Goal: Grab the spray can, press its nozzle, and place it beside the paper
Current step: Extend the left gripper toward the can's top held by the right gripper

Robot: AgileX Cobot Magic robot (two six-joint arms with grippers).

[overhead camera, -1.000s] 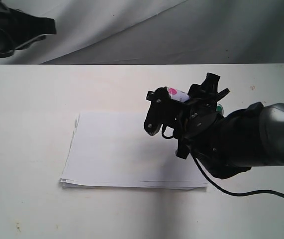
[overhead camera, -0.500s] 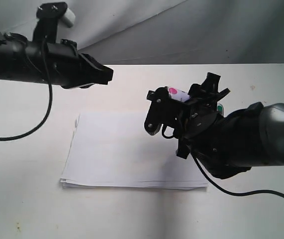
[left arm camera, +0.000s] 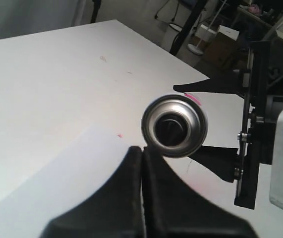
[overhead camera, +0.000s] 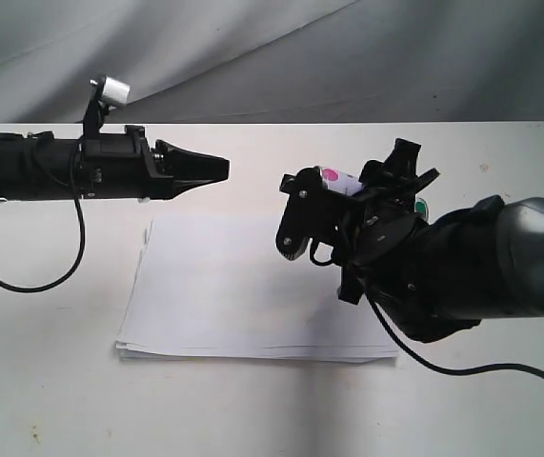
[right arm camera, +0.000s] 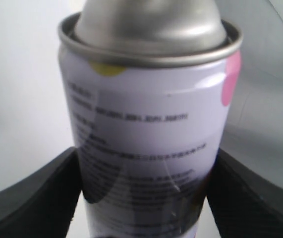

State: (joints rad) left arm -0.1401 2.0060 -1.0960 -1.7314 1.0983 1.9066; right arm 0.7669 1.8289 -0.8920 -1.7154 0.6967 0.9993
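A robotics lab or workshop: a white table point(overhead camera: 62, 381) against a draped grey backdrop point(overhead camera: 252, 57), with equipment stands point(left arm camera: 197, 29) and cardboard boxes point(left arm camera: 216, 50) beyond.

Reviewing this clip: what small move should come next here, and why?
Probably ease the left gripper straight forward onto the nozzle. Its jaws are shut and aimed at that black button, but the exterior view shows a gap between them. The right gripper holds the spray can above the paper.

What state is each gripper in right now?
Left gripper: closed, holding nothing.
Right gripper: closed on the spray can.
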